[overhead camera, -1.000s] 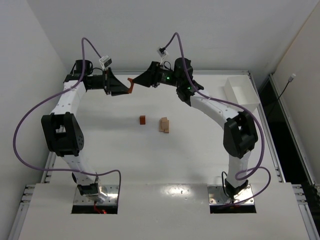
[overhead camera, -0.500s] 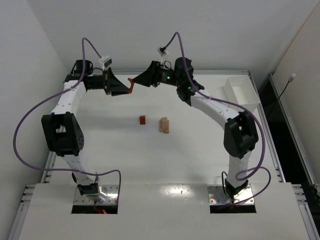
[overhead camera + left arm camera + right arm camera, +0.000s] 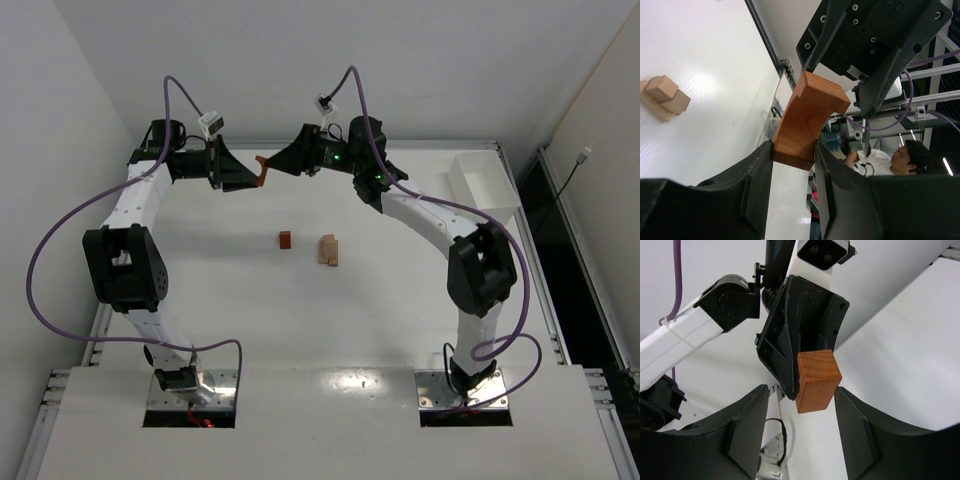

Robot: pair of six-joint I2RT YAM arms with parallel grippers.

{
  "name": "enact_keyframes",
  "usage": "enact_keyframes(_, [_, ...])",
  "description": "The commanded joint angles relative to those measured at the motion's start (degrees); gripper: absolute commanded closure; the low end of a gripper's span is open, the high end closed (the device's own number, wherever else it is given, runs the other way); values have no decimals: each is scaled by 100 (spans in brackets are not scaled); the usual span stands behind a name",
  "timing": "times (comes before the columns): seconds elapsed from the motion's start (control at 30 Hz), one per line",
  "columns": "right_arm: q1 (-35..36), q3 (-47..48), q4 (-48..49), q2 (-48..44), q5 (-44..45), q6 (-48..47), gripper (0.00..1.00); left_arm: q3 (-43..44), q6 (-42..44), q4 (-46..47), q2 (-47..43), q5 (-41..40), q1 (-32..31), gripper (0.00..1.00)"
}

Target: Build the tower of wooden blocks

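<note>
Reddish-brown notched block (image 3: 807, 117) was pinched aloft in left hand (image 3: 794, 150), above the far worktop (image 3: 300, 320); right hand (image 3: 801, 390) straddled its free end, jaws apart, untouching, likely for handover. Tan stack (image 3: 328, 250) sat mid-worktop.

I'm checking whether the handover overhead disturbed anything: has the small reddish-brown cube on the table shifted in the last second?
No. The cube sits in the same spot, with the same gap to the left of the pale block stack as before.

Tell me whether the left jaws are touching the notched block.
Touching. The left wrist view shows the notched block clamped between the left jaws, one pressed against each side.
</note>
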Motion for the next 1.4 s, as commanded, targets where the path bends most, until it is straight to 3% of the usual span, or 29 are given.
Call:
enact_keyframes(0.0, [-8, -4, 215, 13, 3, -93, 48, 160, -81, 134, -376, 835, 20, 100])
enact_keyframes(0.9, [202, 418, 268, 286, 3, -93, 51, 46, -134, 187, -482, 835, -139, 100])
enact_keyframes(1.07, [202, 471, 321, 286, -50, -93, 57, 46, -134, 187, -430, 835, -139, 100])
enact_keyframes(1.17, [202, 418, 382, 286, -102, -93, 67, 46, -134, 239, -429, 835, -139, 100])
enact_keyframes(1.3, [202, 366, 435, 181, -103, -93, 91, 46, -134, 239, -377, 835, -139, 100])
enact_keyframes(1.37, [150, 313, 435, 128, -103, -93, 97, -7, -134, 239, -324, 835, -139, 100])
